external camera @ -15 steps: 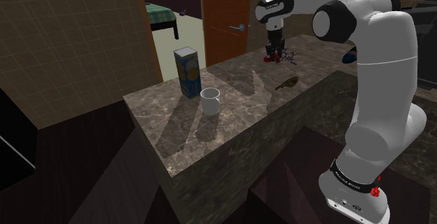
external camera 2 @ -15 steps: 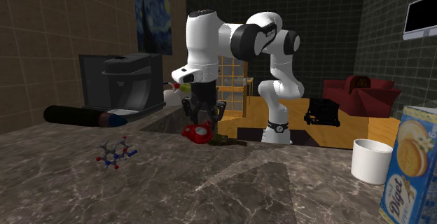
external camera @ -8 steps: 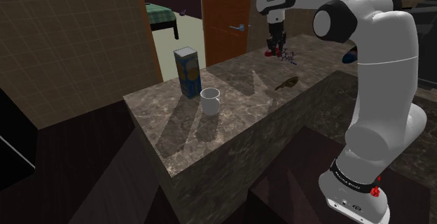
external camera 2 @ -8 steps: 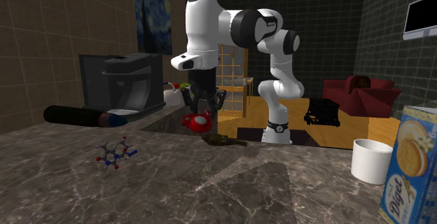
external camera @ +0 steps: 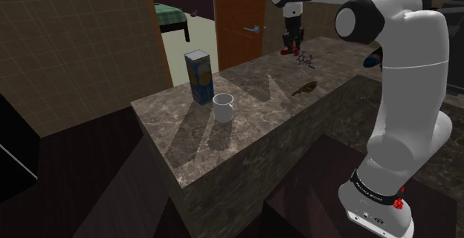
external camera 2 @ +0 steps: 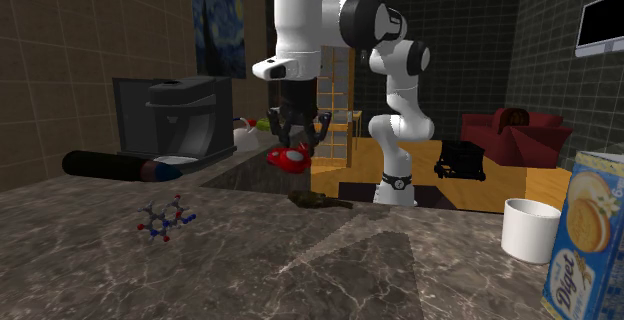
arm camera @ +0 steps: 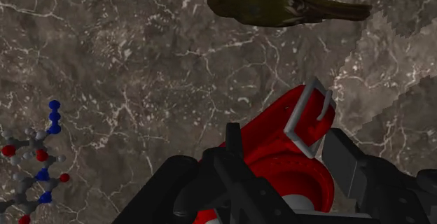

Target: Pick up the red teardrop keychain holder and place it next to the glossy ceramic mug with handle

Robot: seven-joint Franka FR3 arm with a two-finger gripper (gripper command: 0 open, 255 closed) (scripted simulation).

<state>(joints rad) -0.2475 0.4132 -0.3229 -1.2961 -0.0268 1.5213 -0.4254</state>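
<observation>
My black gripper [external camera: 290, 45] is shut on the red teardrop keychain holder [external camera: 288, 50] and holds it in the air above the far end of the marble counter [external camera: 245, 117]. In the second exterior view the red holder [external camera 2: 288, 156] hangs under the gripper [external camera 2: 296, 144], well above the countertop. The wrist view has the holder [arm camera: 276, 142], with its metal ring, clasped between the fingers [arm camera: 350, 166] of the gripper [arm camera: 280, 177]. The mug [external camera: 223, 107] is drawn white; it stands at the counter's near left end, far from the gripper, and at the second exterior view's right [external camera 2: 530, 230].
A blue-and-yellow biscuit box [external camera: 198, 76] stands just behind the mug. A small molecule model [external camera 2: 165, 218] and a dark olive bird-shaped object [external camera 2: 318, 200] lie on the counter beneath the gripper. A dark coffee machine [external camera 2: 180, 118] stands at the far side.
The gripper has risen straight up with the red holder, lifting it from the countertop to well above it. The mug, box and small objects have not moved.
</observation>
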